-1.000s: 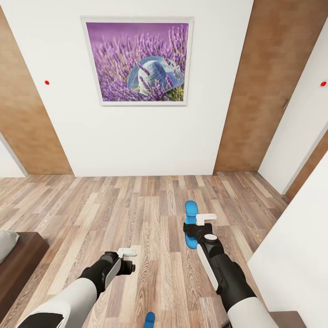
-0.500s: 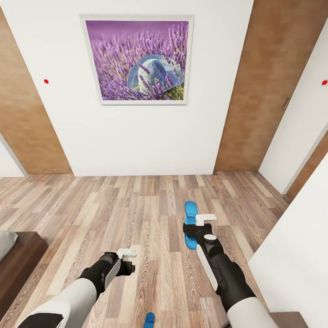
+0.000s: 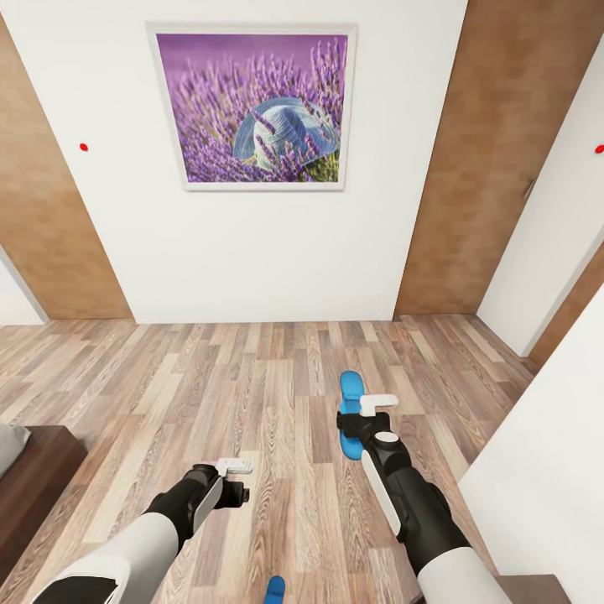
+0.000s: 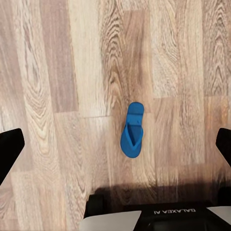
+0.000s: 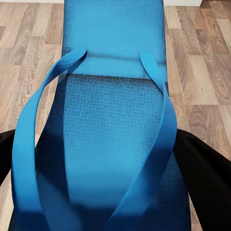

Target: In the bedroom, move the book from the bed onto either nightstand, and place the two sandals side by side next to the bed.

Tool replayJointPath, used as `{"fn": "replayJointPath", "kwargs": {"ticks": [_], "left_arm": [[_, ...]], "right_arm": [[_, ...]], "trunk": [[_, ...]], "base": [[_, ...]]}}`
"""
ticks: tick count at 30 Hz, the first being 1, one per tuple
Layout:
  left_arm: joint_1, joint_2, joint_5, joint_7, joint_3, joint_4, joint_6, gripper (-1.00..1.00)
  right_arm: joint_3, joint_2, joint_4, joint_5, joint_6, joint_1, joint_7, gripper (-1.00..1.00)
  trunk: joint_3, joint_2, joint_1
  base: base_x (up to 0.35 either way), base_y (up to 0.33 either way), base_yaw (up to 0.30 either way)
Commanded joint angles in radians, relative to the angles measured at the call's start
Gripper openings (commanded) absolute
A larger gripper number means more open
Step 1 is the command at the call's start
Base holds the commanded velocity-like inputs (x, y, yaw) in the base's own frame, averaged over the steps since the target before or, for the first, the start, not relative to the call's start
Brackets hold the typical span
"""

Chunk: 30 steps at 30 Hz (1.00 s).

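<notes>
While the right gripper (image 3: 359, 426) grips one sandal (image 5: 113, 130) across its middle, it looks light and bendy; the other sandal (image 4: 132, 130) lies on the floor at 6 o'clock, under the spread-apart left gripper (image 3: 235, 466).

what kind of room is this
Probably a bedroom in a home: the corner of a dark wooden bed frame with a grey mattress, a wood-plank floor, and a framed lavender picture on a white wall. A blue sandal lies on the floor.
</notes>
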State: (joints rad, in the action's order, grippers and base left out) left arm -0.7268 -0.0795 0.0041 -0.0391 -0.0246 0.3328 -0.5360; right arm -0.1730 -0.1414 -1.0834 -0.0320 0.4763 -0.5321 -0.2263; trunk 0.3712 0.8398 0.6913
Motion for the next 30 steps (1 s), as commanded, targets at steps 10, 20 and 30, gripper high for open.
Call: {"fn": "replayJointPath", "kwargs": {"ticks": [10, 20, 30], "left_arm": [[0.002, -0.002, 0.000, -0.002, -0.003, -0.002, -0.004, 1.00], [0.007, 0.004, 0.006, 0.001, 0.000, -0.004, 0.004, 1.00], [0.013, 0.003, 0.021, 0.005, -0.003, -0.004, 0.017, 1.00]], "right_arm": [[-0.024, -0.001, 0.003, -0.005, 0.005, -0.001, -0.008, -1.00], [-0.030, -0.001, 0.004, -0.005, 0.005, -0.001, -0.008, -1.00], [-0.031, -0.003, 0.005, -0.005, 0.005, -0.001, -0.008, -1.00]], "trunk": [[0.033, 0.071, 0.039], [0.064, 0.141, 0.077], [0.095, 0.211, 0.115]], "base": [[0.000, 0.000, 0.000], [0.000, 0.000, 0.000], [0.000, 0.000, 0.000]]}}
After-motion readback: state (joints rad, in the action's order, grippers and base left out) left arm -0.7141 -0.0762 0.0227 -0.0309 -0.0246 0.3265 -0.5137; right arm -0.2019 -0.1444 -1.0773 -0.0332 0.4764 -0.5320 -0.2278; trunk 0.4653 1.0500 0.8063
